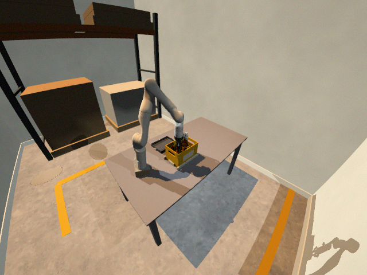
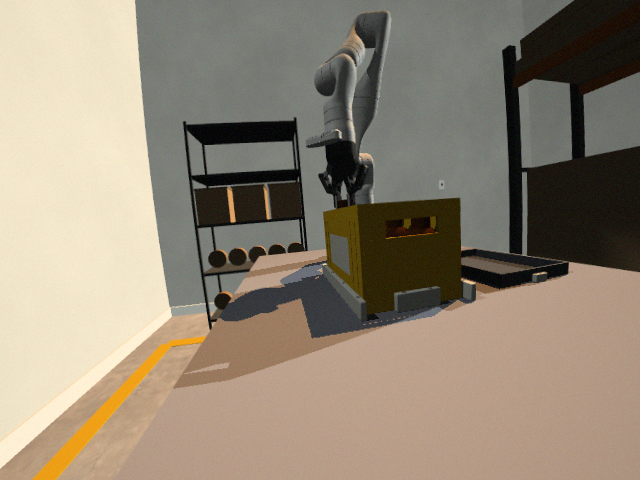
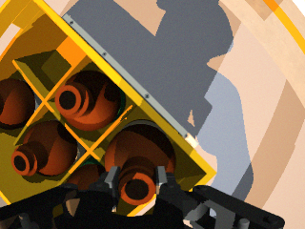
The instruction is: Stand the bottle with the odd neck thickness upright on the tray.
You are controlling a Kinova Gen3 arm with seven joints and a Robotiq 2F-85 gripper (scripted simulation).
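A yellow crate stands on the table and holds several brown bottles; it also shows in the exterior view and the wrist view. My gripper reaches down over the crate's corner cell and is shut on the neck of a brown bottle just below its opening. In the exterior view the gripper sits just above the crate rim, with the bottle's top between the fingers. Other bottles stand in the neighbouring cells. The dark tray lies beside the crate and appears empty.
Grey blocks lie against the crate's base and a small one at the tray's edge. The arm's base stands on the table near the tray. Shelving and large boxes stand off the table.
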